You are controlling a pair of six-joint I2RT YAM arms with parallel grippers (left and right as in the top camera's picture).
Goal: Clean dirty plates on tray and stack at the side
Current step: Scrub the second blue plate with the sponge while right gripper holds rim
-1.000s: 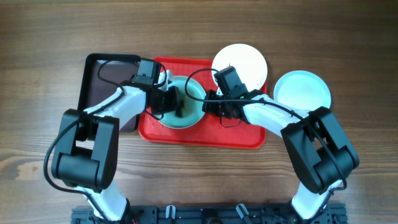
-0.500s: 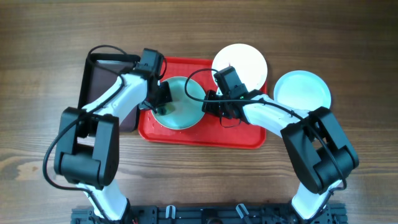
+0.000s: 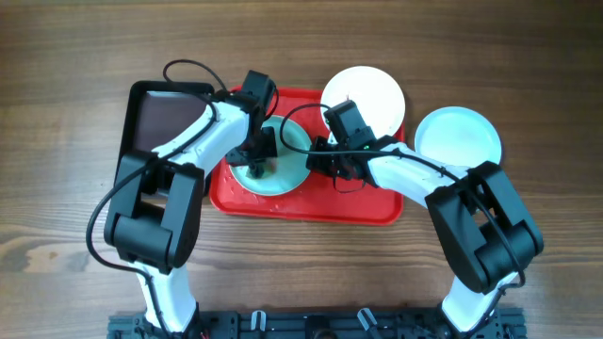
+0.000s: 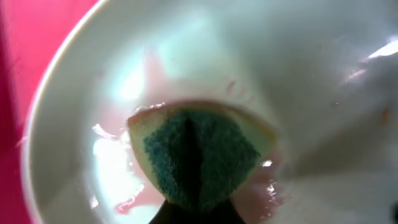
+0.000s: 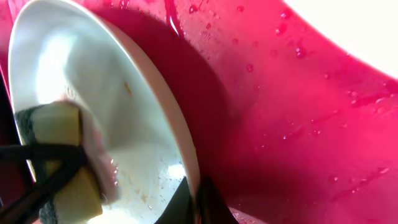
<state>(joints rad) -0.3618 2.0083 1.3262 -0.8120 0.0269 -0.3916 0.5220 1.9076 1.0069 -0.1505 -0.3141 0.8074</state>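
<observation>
A pale mint-blue plate [image 3: 288, 169] sits tilted on the red tray [image 3: 363, 202]. My right gripper [image 3: 316, 158] is shut on its right rim [image 5: 186, 168] and holds it up. My left gripper [image 3: 256, 162] is shut on a yellow sponge with a green scrub face [image 4: 199, 155], pressed on the plate's left part, where pink smears remain [image 4: 134, 202]. The sponge also shows in the right wrist view [image 5: 65, 162]. A white plate [image 3: 369, 92] lies at the tray's back right corner. A second mint-blue plate [image 3: 458, 137] lies on the table right of the tray.
A smaller black tray [image 3: 155, 122] lies left of the red tray, partly under my left arm. The red tray's surface is wet with droplets [image 5: 292, 112]. Bare wooden table [image 3: 66, 141] surrounds both trays.
My left gripper with the sponge moved left across the plate, then back right; its arm swung over. The right gripper and plates have not moved.
</observation>
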